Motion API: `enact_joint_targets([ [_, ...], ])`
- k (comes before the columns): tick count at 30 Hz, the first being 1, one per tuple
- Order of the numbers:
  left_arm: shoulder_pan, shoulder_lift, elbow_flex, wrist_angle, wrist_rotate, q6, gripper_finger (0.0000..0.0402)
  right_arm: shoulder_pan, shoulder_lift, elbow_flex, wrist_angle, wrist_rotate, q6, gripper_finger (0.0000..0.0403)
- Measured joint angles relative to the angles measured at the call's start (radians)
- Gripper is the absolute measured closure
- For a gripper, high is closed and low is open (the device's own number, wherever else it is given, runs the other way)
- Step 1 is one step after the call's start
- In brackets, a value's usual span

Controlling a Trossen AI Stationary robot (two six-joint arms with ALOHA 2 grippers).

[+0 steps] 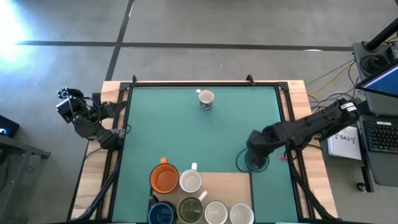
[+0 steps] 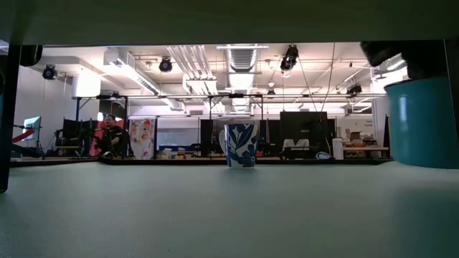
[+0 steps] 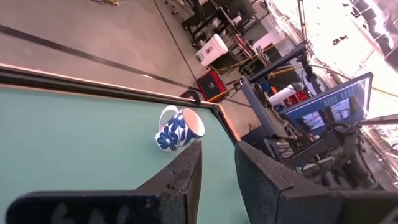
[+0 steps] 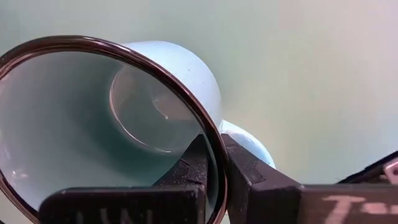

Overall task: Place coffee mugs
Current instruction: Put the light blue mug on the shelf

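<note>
Right claw clamped on teal mug rim; left arm parked off-table.

High view: I see the right gripper [image 1: 255, 157] pinching the teal mug [image 1: 250, 162] lower right of the mat; orange mug [image 1: 165, 178], white mug [image 1: 190, 181], dark blue mug [image 1: 161, 214], olive mug [image 1: 189, 209] and two cream mugs [image 1: 216, 213] cluster bottom centre on a wooden board [image 1: 227, 183]. Floral mug [image 1: 206, 99] stands alone, top centre. Left gripper [image 1: 68, 106] hangs far left.
Low view: floral mug centre, teal mug right edge.
Left wrist: its fingers [image 3: 186, 174] are parted, empty.

Open lab hall: ceiling ducts [image 2: 240, 61], monitors [image 1: 382, 78], floor cables [image 1: 323, 81]
</note>
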Motion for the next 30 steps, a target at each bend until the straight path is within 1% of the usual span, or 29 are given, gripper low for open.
enact_joint_targets([
  [4, 0.0, 0.0, 0.0, -0.012, 0.0, 0.0, 0.0322, -0.105, 0.0, 0.0, -0.009, -0.005, 0.037, 0.0389],
  [6, 0.0, 0.0, 0.0, -0.019, 0.0, 0.0, 0.0322, -0.15, 0.0, 0.008, -0.011, -0.02, 0.029, 0.0389],
  [10, 0.0, 0.0, 0.0, -0.026, 0.001, 0.0, 0.0322, -0.224, 0.0, 0.066, -0.012, -0.028, -0.068, 0.039],
  [13, 0.0, 0.0, 0.0, -0.026, 0.01, 0.0, 0.0322, -0.263, 0.013, 0.143, -0.013, -0.019, -0.143, 0.039],
  [17, 0.0, 0.0, -0.001, -0.028, 0.027, 0.017, 0.0322, -0.278, 0.051, 0.271, -0.037, -0.022, -0.226, 0.039],
  [23, 0.0, 0.0, -0.001, -0.027, 0.028, 0.033, 0.0322, -0.277, 0.16, 0.487, -0.207, -0.022, -0.318, 0.039],
  [28, 0.0, 0.0, -0.001, -0.026, 0.029, 0.033, 0.0322, -0.276, 0.254, 0.635, -0.284, -0.022, -0.385, 0.039],
  [30, 0.0, 0.0, -0.001, -0.026, 0.029, 0.033, 0.0322, -0.27, 0.281, 0.684, -0.29, -0.022, -0.424, 0.039],
])
